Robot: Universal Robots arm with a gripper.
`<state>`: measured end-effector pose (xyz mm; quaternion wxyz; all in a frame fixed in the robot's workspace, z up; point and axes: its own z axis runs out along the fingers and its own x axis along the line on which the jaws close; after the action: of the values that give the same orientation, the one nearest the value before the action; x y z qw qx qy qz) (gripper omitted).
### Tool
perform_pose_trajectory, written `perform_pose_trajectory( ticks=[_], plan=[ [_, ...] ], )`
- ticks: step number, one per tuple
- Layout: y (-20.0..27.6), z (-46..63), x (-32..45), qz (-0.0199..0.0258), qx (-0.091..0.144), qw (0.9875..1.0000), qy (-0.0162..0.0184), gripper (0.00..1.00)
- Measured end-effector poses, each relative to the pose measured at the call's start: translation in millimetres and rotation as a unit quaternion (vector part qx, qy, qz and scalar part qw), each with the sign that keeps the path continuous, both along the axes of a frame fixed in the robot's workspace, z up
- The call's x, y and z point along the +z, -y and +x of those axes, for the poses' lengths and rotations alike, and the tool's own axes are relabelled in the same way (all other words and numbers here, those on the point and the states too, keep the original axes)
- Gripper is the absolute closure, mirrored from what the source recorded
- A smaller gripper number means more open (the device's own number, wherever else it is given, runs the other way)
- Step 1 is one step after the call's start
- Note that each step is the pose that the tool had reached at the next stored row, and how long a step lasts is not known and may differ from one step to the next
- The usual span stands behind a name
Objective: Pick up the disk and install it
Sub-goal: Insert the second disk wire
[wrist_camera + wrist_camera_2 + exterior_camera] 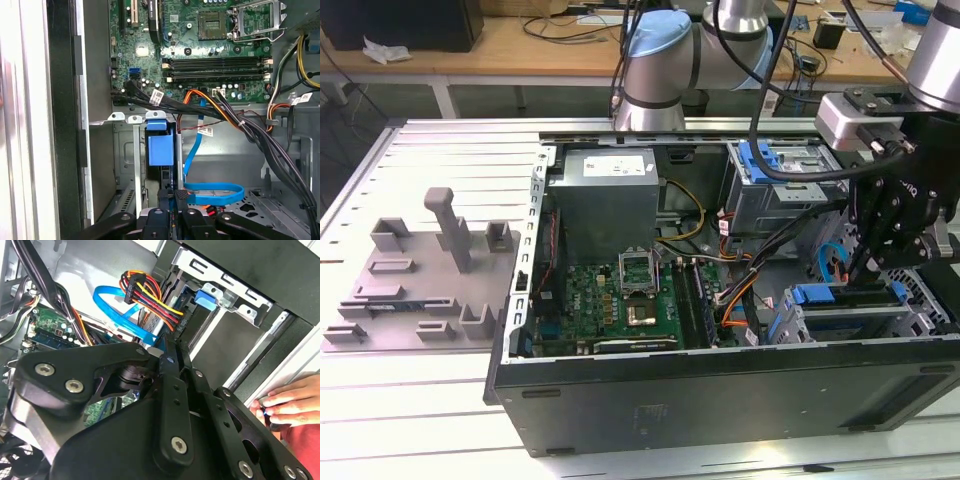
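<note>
The disk (pixel 161 150) — blue carrier end showing — sits upright in its bay, gripper (pixel 172 196) fingers closed on its edge.

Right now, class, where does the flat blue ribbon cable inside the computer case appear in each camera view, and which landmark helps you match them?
Exterior view: the flat blue ribbon cable arches inside the open case, at the exterior view's right.
Second wrist view: it runs beside the red, yellow and black wire bundle.
First wrist view: it lies looped on the case floor.
Shared landmark: the green motherboard.
</note>
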<state>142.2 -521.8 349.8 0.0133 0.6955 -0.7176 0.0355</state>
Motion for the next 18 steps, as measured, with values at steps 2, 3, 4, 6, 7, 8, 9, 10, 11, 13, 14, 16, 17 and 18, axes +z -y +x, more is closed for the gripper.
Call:
perform_pose_trajectory(
  ticks=[2, 3, 4, 6, 7, 8, 9, 10, 11, 13, 14, 16, 17, 18],
  plan=[
    [0.1, 0.0, -0.6, 0.0001, 0.001, 1.0000, 0.0000, 0.84],
    [0.1, 0.0, -0.9, 0.0001, 0.001, 1.0000, 0.0000, 0.84],
    [0.1, 0.0, -1.1, 0.0001, 0.001, 1.0000, 0.0000, 0.84],
    [0.1, 0.0, -1.8, 0.0002, 0.002, 1.0000, 0.0000, 0.84],
    [0.2, 0.0, -2.3, 0.0002, 0.002, 1.0000, 0.0000, 0.84],
    [0.2, 0.0, -2.9, 0.0001, 0.002, 1.0000, 0.0000, 0.84],
    [0.3, 0.0, -3.2, 0.0000, 0.003, 1.0000, 0.0000, 0.84],
    [0.3, 0.0, -3.6, 0.0001, 0.003, 1.0000, 0.0000, 0.84],
    [0.3, 0.0, -4.1, 0.0001, 0.003, 1.0000, 0.0000, 0.84],
    [0.5, 0.0, -5.2, 0.0001, 0.004, 1.0000, 0.0000, 0.84],
    [0.6, 0.0, -5.8, 0.0001, 0.004, 1.0000, 0.0000, 0.84],
    [0.6, 0.0, -6.5, 0.0000, 0.005, 1.0000, 0.0000, 0.84],
    [0.7, 0.0, -7.0, 0.0001, 0.005, 1.0000, 0.0000, 0.84],
    [0.7, 0.0, -7.4, 0.0001, 0.005, 1.0000, 0.0000, 0.84]
  ],
)
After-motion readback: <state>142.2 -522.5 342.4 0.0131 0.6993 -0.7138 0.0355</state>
